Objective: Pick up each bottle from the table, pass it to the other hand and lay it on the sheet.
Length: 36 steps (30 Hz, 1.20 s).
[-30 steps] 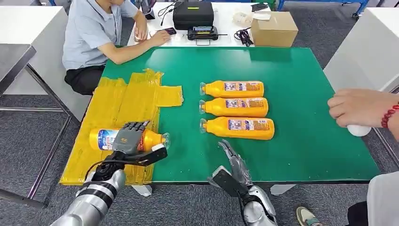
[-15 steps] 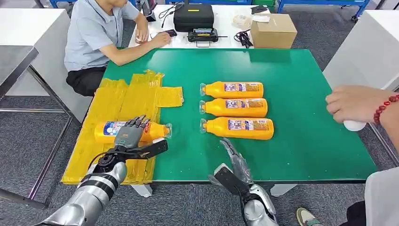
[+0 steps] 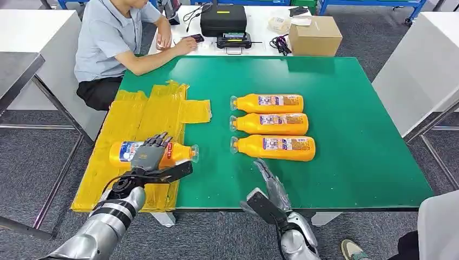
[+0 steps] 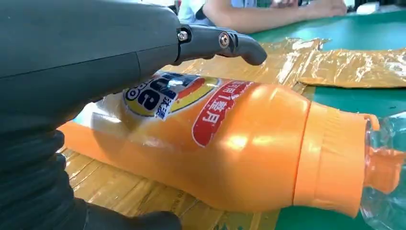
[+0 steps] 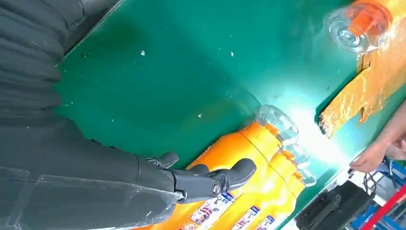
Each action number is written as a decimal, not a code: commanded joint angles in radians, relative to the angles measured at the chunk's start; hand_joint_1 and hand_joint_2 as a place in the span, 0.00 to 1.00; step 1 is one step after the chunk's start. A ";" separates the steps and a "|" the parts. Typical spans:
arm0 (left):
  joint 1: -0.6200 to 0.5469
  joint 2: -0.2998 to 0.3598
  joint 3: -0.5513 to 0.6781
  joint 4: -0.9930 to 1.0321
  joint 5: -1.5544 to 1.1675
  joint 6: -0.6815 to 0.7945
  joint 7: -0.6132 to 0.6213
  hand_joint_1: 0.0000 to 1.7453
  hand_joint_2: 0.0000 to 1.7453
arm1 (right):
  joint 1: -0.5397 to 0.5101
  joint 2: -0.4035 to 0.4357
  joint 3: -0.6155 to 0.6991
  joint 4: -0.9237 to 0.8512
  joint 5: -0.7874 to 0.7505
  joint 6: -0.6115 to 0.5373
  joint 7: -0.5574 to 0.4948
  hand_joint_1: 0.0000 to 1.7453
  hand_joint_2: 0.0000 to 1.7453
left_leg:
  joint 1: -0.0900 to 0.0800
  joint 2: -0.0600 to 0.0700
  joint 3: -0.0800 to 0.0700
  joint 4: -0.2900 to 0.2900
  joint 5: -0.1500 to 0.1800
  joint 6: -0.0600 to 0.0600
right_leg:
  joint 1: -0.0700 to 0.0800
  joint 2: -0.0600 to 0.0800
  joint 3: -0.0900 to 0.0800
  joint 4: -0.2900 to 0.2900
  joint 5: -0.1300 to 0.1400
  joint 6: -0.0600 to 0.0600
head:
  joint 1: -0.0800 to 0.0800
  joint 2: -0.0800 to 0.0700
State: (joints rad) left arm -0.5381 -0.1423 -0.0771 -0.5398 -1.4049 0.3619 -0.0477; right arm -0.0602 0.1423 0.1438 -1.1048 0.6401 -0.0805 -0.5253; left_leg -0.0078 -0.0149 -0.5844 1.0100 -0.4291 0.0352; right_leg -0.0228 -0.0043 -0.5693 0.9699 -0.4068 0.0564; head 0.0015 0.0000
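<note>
Yellow sheet (image 3: 130, 124) bears 1 bottle (image 3: 162, 154) — the left hand (image 3: 147, 157) is open over it; right hand (image 3: 272, 187) hovers with fingers apart, holding nothing.

I count four bottles: one (image 3: 154, 153) on the sheet (image 3: 127, 130) and three in a row (image 3: 267, 103) (image 3: 269, 123) (image 3: 273, 147) on the table (image 3: 352, 130). There is one sheet, one box (image 3: 315, 34), and two people (image 3: 111, 43).

Green table (image 3: 352, 151) — yellow sheet (image 3: 135, 119), four orange bottles (image 3: 270, 123)
</note>
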 commanded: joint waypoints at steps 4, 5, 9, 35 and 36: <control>0.401 -0.105 -0.207 -0.711 0.019 0.163 -0.081 0.00 1.00 | 0.087 0.031 -0.075 -0.113 -0.016 -0.013 0.022 0.00 1.00 | 0.001 0.000 -0.005 0.001 -0.001 -0.001 | 0.001 -0.001 -0.006 0.000 -0.001 -0.002 | 0.000 0.000; 0.427 -0.108 -0.229 -0.757 0.016 0.190 -0.078 0.00 1.00 | 0.091 0.035 -0.076 -0.121 -0.016 -0.012 0.023 0.00 1.00 | 0.000 -0.001 -0.007 0.001 -0.001 0.000 | 0.000 -0.001 -0.006 0.000 -0.002 -0.001 | 0.000 0.000; 0.454 -0.104 -0.280 -0.797 -0.057 0.336 -0.084 0.00 1.00 | 0.052 0.045 -0.050 -0.057 -0.012 -0.003 0.033 0.00 1.00 | 0.000 0.005 -0.013 0.001 -0.002 0.000 | 0.000 0.002 -0.014 0.000 0.000 0.000 | 0.000 0.000; 0.522 -0.182 -0.298 -0.815 0.815 -0.039 -0.306 0.00 1.00 | 0.115 0.046 -0.124 -0.303 0.587 -0.350 0.264 0.00 1.00 | 0.001 0.004 -0.018 0.001 -0.003 -0.002 | 0.002 0.000 -0.018 -0.001 -0.001 -0.002 | 0.000 0.000; 0.524 -0.183 -0.302 -0.807 0.821 -0.043 -0.309 0.00 1.00 | 0.115 0.039 -0.128 -0.303 0.610 -0.352 0.271 0.00 1.00 | 0.000 0.003 -0.019 0.000 -0.002 -0.001 | 0.000 0.001 -0.020 -0.001 -0.001 0.000 | 0.000 0.000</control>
State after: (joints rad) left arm -0.0100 -0.2968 -0.3597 -1.4199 -0.6747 0.3875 -0.3635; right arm 0.0726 0.2396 0.0549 -1.4015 1.0040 -0.3454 -0.3423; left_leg -0.0081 -0.0105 -0.6054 1.0108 -0.4312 0.0356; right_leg -0.0230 -0.0024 -0.5916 0.9697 -0.4069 0.0575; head 0.0011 0.0000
